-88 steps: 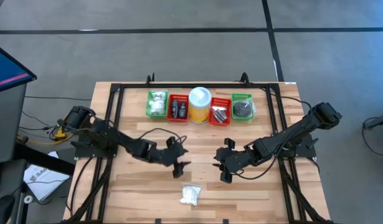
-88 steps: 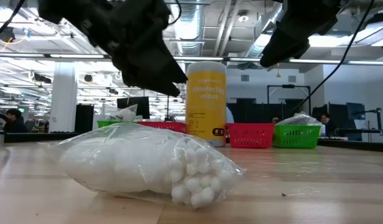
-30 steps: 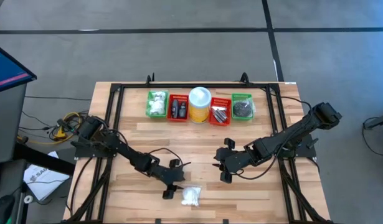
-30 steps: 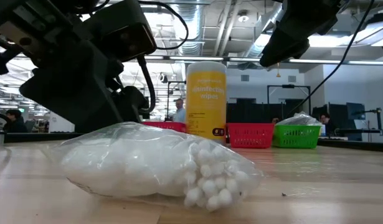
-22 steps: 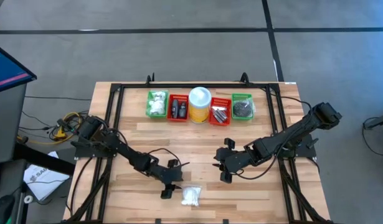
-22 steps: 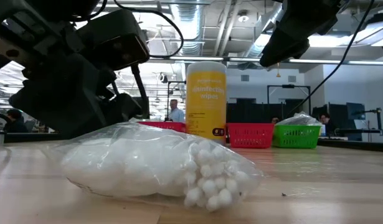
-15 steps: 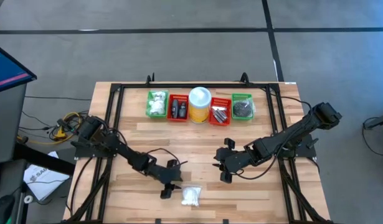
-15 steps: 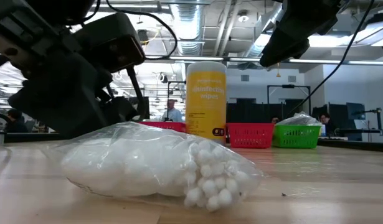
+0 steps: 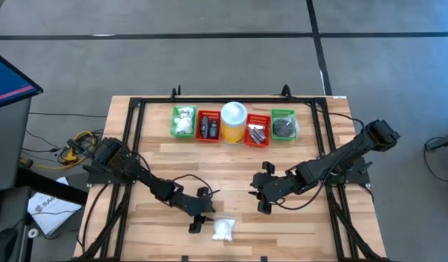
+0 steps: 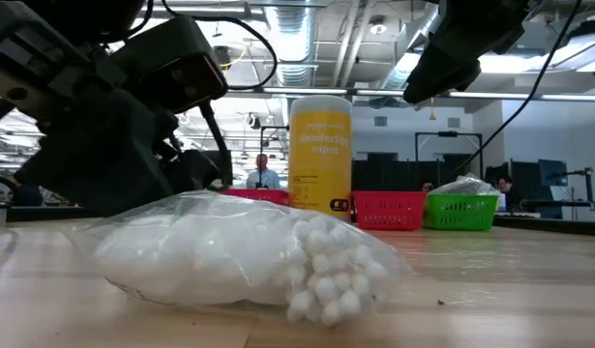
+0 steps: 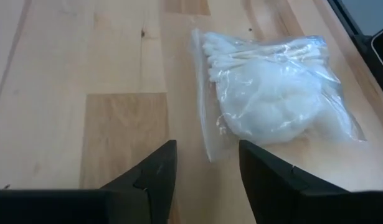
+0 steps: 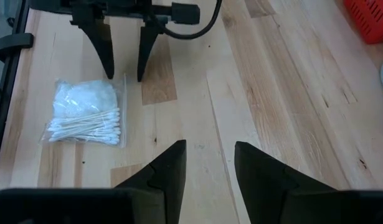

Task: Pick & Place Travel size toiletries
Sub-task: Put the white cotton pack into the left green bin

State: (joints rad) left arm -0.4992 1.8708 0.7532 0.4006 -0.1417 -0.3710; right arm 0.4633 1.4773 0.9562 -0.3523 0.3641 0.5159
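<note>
A clear bag point(image 9: 224, 230) of white cotton balls and swabs lies flat on the wood near the table's front edge; it also shows as the bag point(image 10: 239, 261), point(image 11: 272, 93), point(image 12: 85, 112). My left gripper point(image 9: 202, 220) is low over the table just left of the bag, open. Its fingers point(image 11: 157, 168) stand on either side of the bag's flat left edge point(image 11: 207, 146) without touching it, as the right wrist view also shows of the left gripper point(image 12: 124, 74). My right gripper point(image 9: 261, 196) hangs open over the table's middle right, with nothing between its fingers point(image 12: 169, 165).
Along the far side stands a row: a green basket point(image 9: 183, 121), a red basket point(image 9: 207, 125), a yellow canister with a white lid point(image 9: 233, 121), another red basket point(image 9: 256, 132) and a green one point(image 9: 283, 125). A black frame rail point(image 9: 136, 145) borders the table.
My left gripper has come from the table's middle toward the near edge and down, to the left edge of the bag. Over the last second it has only sunk a little further. The bag has shifted slightly to the right.
</note>
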